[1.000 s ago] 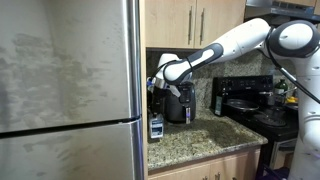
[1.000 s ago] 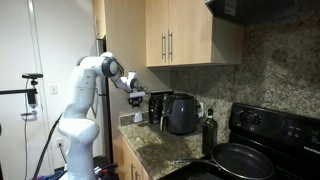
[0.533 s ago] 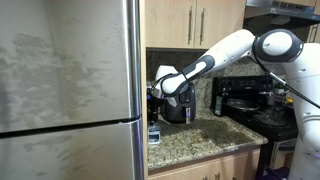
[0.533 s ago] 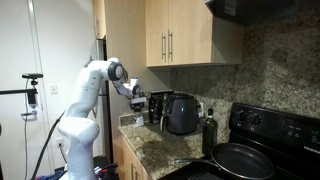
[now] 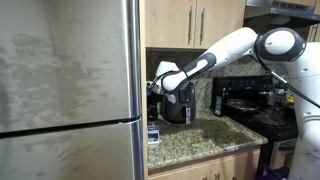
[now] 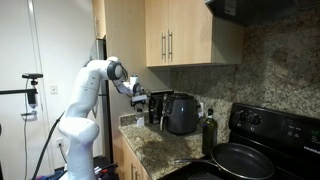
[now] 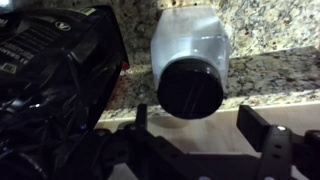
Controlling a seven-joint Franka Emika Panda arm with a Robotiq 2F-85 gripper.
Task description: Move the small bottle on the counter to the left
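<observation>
The small bottle point(image 5: 154, 131) stands upright on the granite counter point(image 5: 205, 140), at its left end beside the fridge. From above, in the wrist view, the small bottle point(image 7: 191, 60) shows a pale body and a round dark cap. My gripper point(image 7: 200, 128) hangs directly over it, open, with one dark finger on each side and a clear gap to the cap. In both exterior views the white arm reaches in, with the gripper point(image 5: 155, 112) just above the bottle and the gripper point(image 6: 137, 96) over the counter's end.
A stainless fridge point(image 5: 70, 90) walls off the left. A black air fryer point(image 5: 180, 103) stands behind the bottle. A black crinkled bag point(image 7: 50, 80) lies beside it. The stove point(image 5: 255, 108), a pan point(image 6: 240, 158) and a dark tall bottle point(image 6: 209, 130) are farther along.
The bottle has come down a little and rests on the counter. The jaws, shut on it earlier, have spread apart and let it go. The arm has shifted slightly.
</observation>
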